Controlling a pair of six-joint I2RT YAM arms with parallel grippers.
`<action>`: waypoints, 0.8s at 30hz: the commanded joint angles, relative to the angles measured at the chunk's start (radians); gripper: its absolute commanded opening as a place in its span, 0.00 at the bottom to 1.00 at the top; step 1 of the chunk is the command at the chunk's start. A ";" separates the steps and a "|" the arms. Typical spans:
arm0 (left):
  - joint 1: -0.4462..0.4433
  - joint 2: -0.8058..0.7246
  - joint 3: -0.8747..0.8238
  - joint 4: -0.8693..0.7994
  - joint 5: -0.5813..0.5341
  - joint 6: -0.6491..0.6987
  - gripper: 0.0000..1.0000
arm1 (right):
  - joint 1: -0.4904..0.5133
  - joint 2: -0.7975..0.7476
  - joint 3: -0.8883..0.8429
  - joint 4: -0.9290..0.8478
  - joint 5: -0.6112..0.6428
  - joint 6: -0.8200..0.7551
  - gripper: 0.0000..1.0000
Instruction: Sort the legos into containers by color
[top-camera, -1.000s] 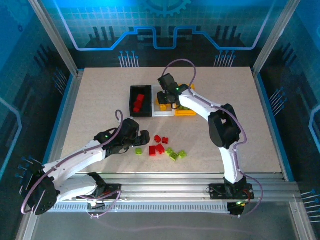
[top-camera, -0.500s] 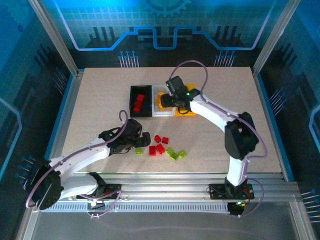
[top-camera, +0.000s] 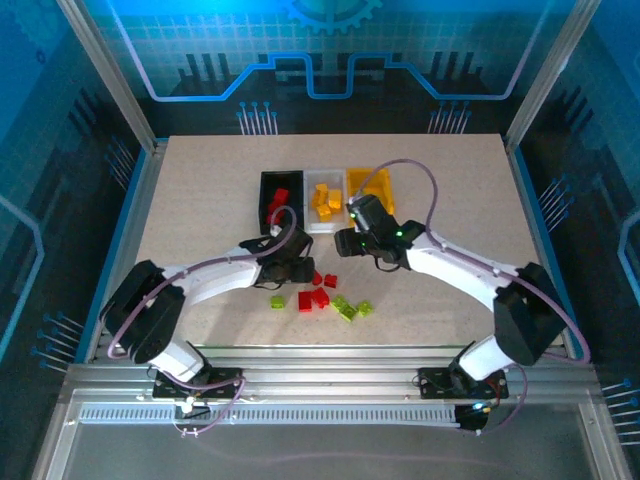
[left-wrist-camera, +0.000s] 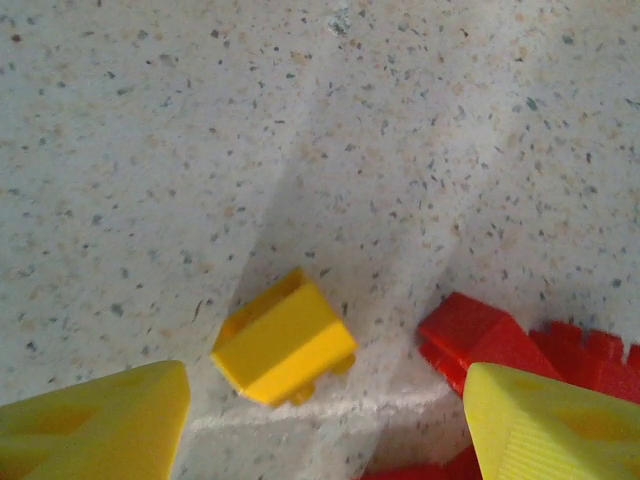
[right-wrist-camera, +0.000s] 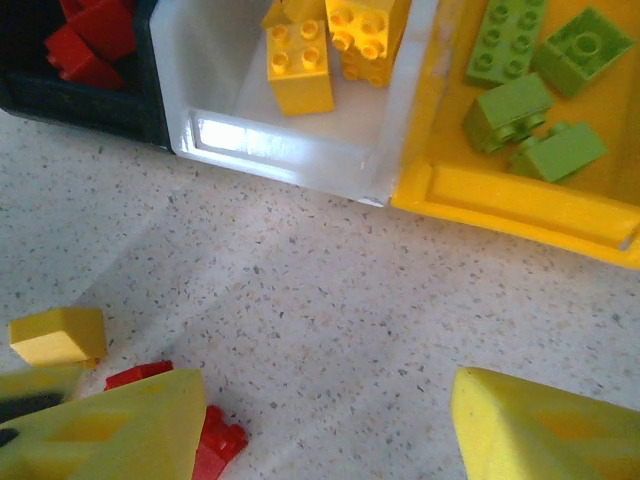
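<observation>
right wrist shows green legos (right-wrist-camera: 510, 110) in yellow bin (right-wrist-camera: 520, 205); left claw (left-wrist-camera: 325, 405), right claw (right-wrist-camera: 325, 400) both gape.

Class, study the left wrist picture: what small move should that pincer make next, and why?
Probably lower the left pincer and close on the yellow brick. It lies loose on the table, in line with the gap between the open fingers and apart from the red bricks; the white bin holds yellow ones.

One black bin (right-wrist-camera: 90, 105), one white bin (right-wrist-camera: 290, 150) and one yellow bin (right-wrist-camera: 520, 205), the last holding four green bricks (right-wrist-camera: 510, 110).
</observation>
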 joint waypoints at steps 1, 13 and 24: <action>0.010 0.052 0.032 0.016 -0.013 0.022 0.69 | 0.009 -0.082 -0.030 0.034 0.027 0.025 0.67; 0.010 0.106 0.015 0.033 0.000 0.012 0.43 | -0.003 -0.153 -0.085 0.036 0.042 0.036 0.67; 0.005 0.106 0.013 0.019 -0.008 0.020 0.39 | -0.012 -0.161 -0.098 0.041 0.045 0.045 0.67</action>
